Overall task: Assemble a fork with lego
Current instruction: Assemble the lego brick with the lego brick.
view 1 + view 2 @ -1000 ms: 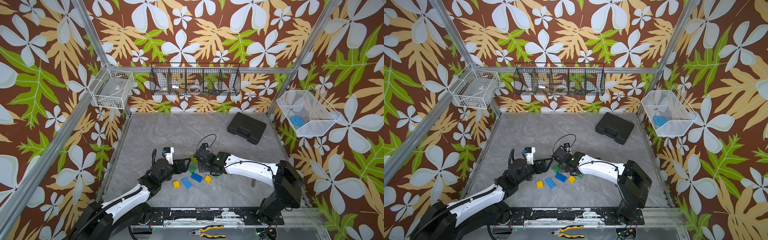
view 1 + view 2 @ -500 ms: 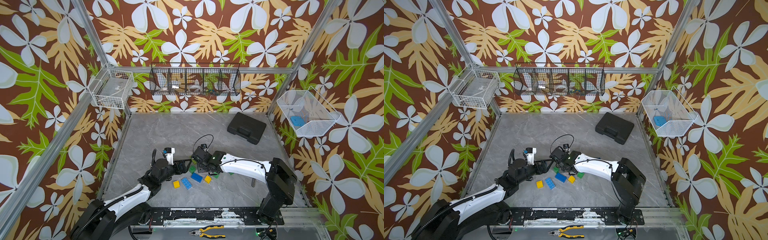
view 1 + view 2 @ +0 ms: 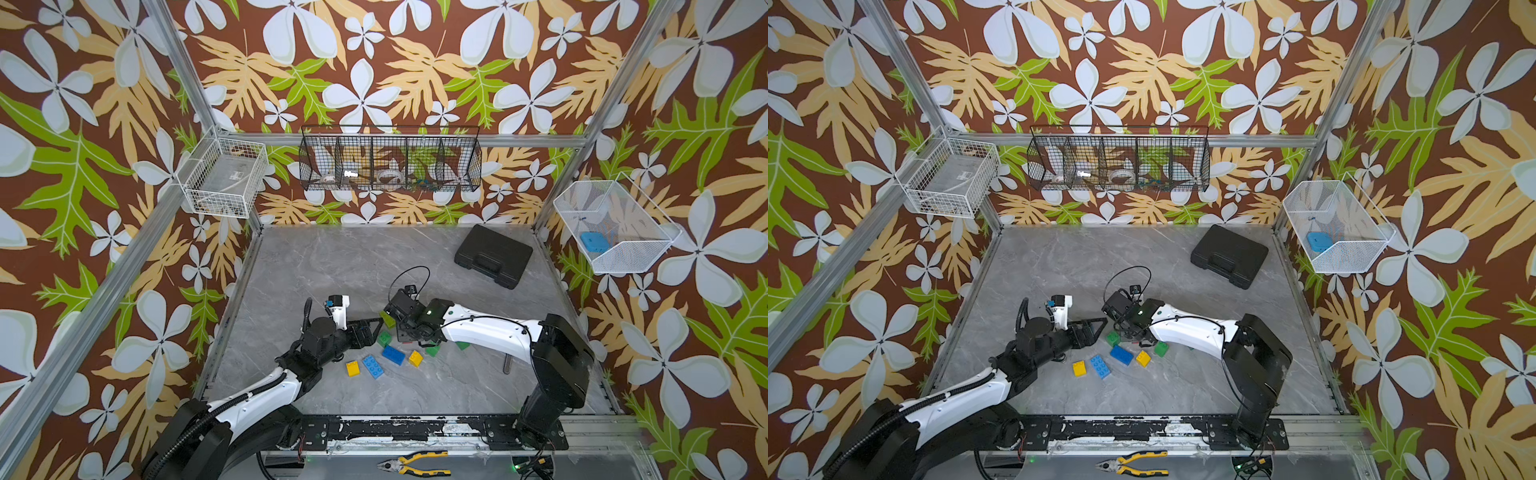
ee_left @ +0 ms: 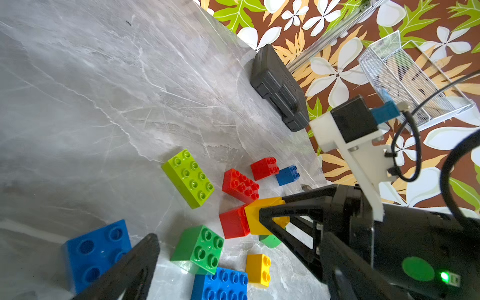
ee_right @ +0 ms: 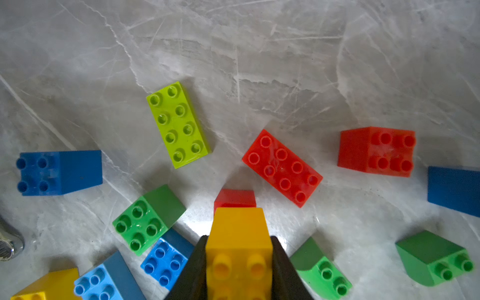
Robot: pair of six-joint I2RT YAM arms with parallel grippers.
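At the left, the left gripper (image 3: 376,330) is held wide apart and empty, low beside the loose lego (image 3: 392,354) scattered on the grey table (image 3: 332,257) between the arms. At the right, the right gripper (image 5: 239,239) is clamped on a yellow brick (image 5: 237,223), below whose far end a separate red brick (image 5: 234,198) stands. The yellow brick is best lowered squarely, studs aligned, while the receiving brick is steadied by the free jaws.

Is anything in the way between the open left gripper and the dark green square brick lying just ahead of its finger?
Nothing visible does. The left gripper is open, and only bare table separates its finger from the dark green square brick. The right gripper, shut on a yellow brick, sits close beside that brick.
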